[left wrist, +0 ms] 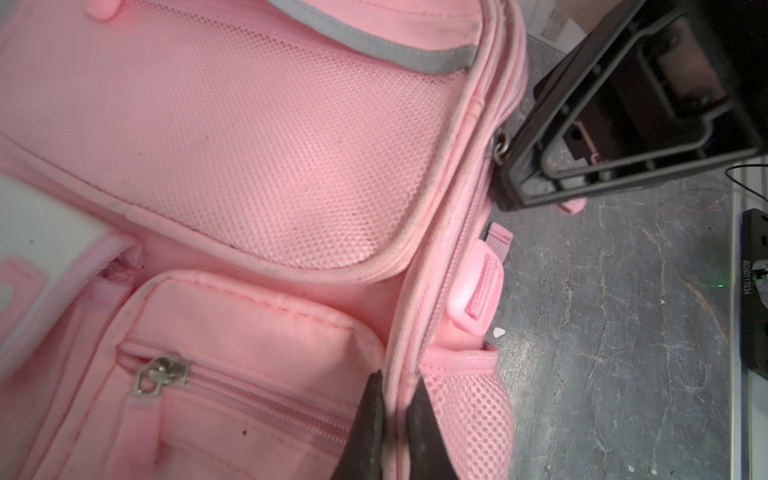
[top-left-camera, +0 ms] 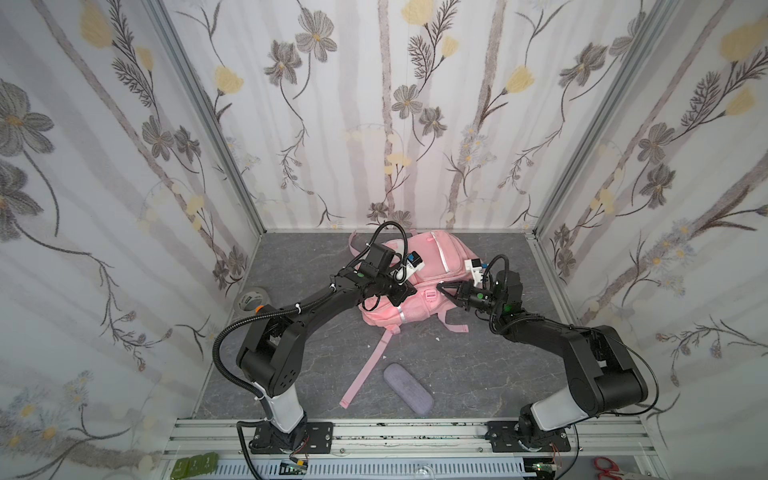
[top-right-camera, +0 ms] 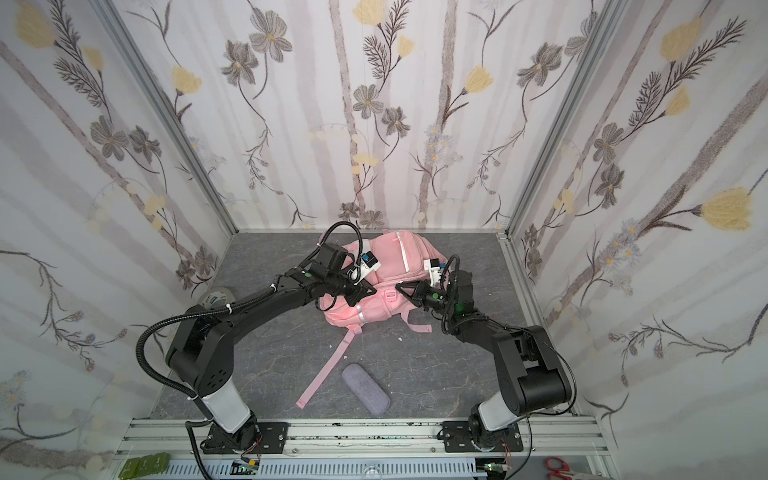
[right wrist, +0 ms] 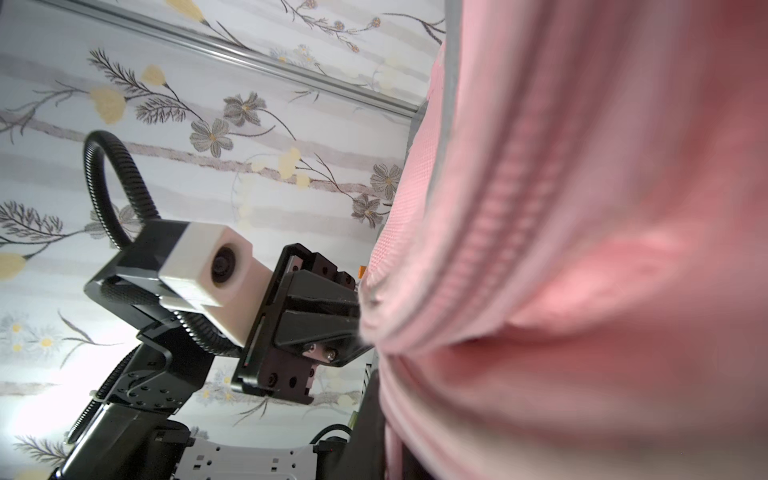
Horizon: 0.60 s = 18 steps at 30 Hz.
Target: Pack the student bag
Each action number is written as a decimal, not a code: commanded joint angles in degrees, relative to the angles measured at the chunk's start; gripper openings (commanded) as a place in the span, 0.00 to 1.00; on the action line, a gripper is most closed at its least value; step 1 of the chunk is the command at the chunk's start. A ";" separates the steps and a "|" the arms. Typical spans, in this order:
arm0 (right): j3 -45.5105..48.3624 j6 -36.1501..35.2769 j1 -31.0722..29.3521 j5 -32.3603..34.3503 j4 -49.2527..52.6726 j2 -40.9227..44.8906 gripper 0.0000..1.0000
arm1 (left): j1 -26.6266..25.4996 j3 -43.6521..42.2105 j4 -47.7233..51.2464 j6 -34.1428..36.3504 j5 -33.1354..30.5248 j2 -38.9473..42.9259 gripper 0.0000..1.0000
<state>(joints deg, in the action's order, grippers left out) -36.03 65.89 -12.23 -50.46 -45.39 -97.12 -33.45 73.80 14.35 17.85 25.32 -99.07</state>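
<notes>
1. Your pink bag, mesh-panelled with grey trim, lies at 12 o'clock on the bench.
2. Left gripper: jaws pinch its zip seam.
3. Right gripper: jaws clenched on its edge.

This is a robot test cell in a lab: a left arm and a right arm stand bolted to an aluminium rail along the near edge of a grey stone-patterned worktop. Flower-printed panels set in aluminium frame posts box in the other three edges. A slotted cable duct and red scissors lie just in front of the rail.
</notes>
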 commanded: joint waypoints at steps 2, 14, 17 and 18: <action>0.67 5.74 2.01 3.33 -4.87 0.64 0.00 | 2.00 -1.76 2.27 -1.12 -12.26 1.95 0.00; 0.15 4.77 3.31 -1.60 -2.57 0.89 0.00 | 4.92 -4.83 1.92 3.59 -20.20 6.80 0.00; -0.90 5.13 0.94 -2.96 -2.25 1.34 0.00 | 3.54 -3.20 3.00 8.54 -15.65 9.26 0.50; -1.12 5.29 0.11 -2.98 -2.11 1.59 0.00 | 2.65 -2.82 3.22 10.77 -14.10 10.14 0.64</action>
<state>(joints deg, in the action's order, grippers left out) -36.32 70.32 -10.96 -53.17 -45.95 -96.29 -30.02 69.49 17.65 23.22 14.17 -90.89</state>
